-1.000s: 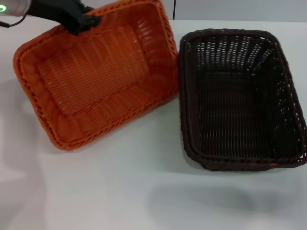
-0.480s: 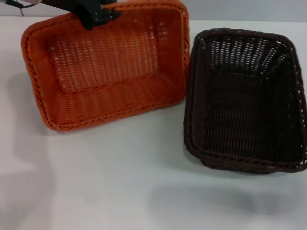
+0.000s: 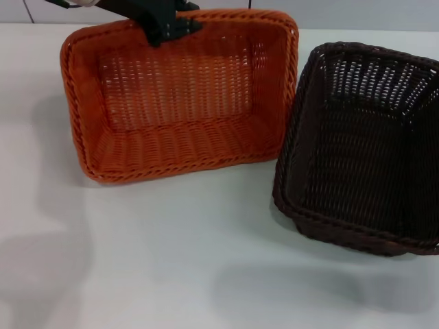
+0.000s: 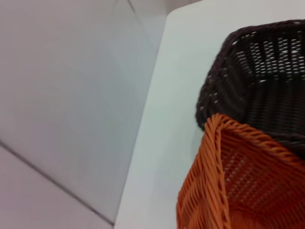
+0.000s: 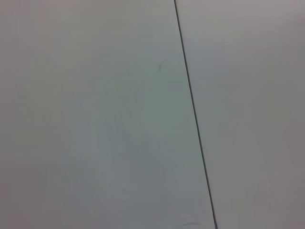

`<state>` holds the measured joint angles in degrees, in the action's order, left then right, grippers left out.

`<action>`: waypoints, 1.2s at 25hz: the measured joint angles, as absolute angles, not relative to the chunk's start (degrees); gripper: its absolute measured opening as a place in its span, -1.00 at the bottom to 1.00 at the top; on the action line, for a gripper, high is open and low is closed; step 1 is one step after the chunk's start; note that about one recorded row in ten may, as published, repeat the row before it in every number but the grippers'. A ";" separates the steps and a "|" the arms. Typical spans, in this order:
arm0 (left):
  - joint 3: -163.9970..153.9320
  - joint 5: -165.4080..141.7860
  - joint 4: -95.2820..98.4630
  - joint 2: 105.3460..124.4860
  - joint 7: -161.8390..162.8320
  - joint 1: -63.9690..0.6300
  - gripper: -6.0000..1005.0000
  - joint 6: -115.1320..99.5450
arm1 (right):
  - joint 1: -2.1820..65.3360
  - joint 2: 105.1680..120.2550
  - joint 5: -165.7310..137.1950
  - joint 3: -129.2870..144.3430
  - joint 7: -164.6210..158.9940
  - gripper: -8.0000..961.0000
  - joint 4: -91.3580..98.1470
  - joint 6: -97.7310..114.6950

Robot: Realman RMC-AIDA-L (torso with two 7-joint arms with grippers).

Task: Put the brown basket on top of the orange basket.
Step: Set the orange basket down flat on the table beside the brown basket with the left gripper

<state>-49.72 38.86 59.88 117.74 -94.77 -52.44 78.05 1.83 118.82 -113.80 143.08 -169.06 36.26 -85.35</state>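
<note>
The left gripper (image 3: pixel 168 27) clamps the far rim of the orange basket (image 3: pixel 185 96), holding it tilted with its opening facing the camera; its near edge seems to touch the white desk (image 3: pixel 171 260). The brown basket (image 3: pixel 363 144) sits just beside it on the robot's right, flat on the desk. The right gripper is out of view.

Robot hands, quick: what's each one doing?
Left hand: closed on the far rim of the orange basket, which is tipped up.
Right hand: not in view.
</note>
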 joint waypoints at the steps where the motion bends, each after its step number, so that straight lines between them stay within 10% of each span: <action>1: -49.74 38.49 59.47 117.78 -94.37 -52.59 -0.49 77.09 | 1.83 118.82 -113.80 143.08 -169.06 0.71 36.24 -85.27; 17: -56.83 34.82 51.49 118.42 -92.66 -52.70 -0.41 58.35 | 2.52 118.83 -114.94 143.08 -169.07 0.71 36.64 -84.90; 25: -60.75 35.42 50.19 118.64 -92.84 -52.21 0.46 46.17 | 3.03 118.83 -115.89 143.22 -169.08 0.71 36.83 -84.39; 30: -65.17 38.20 51.22 118.85 -92.36 -49.86 0.47 41.11 | 3.17 118.83 -116.05 143.25 -169.08 0.71 36.77 -83.63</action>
